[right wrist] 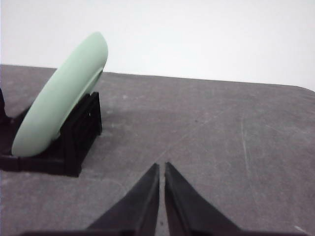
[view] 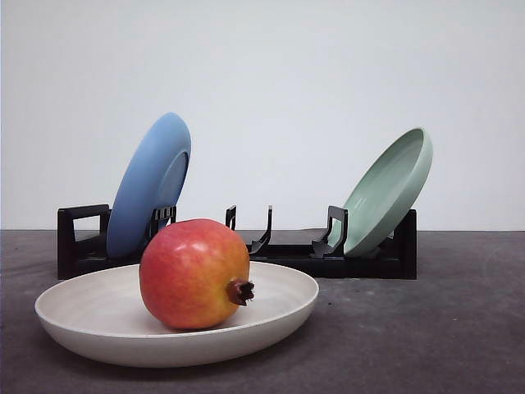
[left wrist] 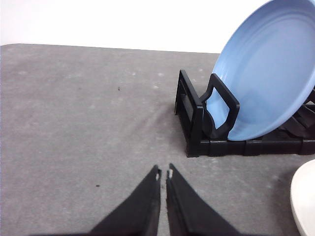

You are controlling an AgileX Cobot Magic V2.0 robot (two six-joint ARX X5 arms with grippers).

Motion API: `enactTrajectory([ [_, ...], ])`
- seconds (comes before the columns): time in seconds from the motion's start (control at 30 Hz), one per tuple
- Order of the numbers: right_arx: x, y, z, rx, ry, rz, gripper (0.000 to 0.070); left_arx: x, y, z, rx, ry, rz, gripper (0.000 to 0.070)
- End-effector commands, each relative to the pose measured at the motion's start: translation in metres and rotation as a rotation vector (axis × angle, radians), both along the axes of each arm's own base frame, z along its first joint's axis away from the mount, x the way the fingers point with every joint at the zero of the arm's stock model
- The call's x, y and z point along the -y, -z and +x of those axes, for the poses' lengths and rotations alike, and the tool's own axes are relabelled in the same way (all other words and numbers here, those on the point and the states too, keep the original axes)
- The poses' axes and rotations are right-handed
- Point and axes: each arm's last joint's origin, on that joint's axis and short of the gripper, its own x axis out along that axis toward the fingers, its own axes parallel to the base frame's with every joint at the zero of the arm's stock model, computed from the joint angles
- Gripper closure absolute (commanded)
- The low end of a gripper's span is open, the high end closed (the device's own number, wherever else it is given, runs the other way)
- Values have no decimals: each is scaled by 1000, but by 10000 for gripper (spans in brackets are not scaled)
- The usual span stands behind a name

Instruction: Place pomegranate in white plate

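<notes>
- The pomegranate (view: 194,273) lies inside the white plate (view: 98,328), its dark crown pointing sideways to the right.
- It looks firm, rather heavy and smooth, so it may roll; a hold across its round middle seems the safest.
- Behind stands a black rack (view: 82,238) with a blue plate (view: 148,185) and a green plate (view: 390,189) on the tabletop (view: 459,328).
- The left pincer (left wrist: 164,173) and right pincer (right wrist: 162,167) are both nearly closed and hold nothing.

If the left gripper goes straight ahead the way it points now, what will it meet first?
Probably nothing: the left gripper, shut, points over bare grey table. The black rack with the blue plate stands off to one side, though depth is uncertain.
</notes>
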Motion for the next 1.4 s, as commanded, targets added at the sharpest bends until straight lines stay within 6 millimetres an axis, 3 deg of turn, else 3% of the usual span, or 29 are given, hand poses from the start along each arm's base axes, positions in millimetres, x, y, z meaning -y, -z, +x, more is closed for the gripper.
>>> enactTrajectory([
  [0.0, 0, 0, 0, 11, 5, 16, 684, 0, 2, 1, 7, 3, 9, 700],
  [1.37, 0, 0, 0, 10, 5, 18, 684, 0, 2, 1, 7, 3, 9, 700],
])
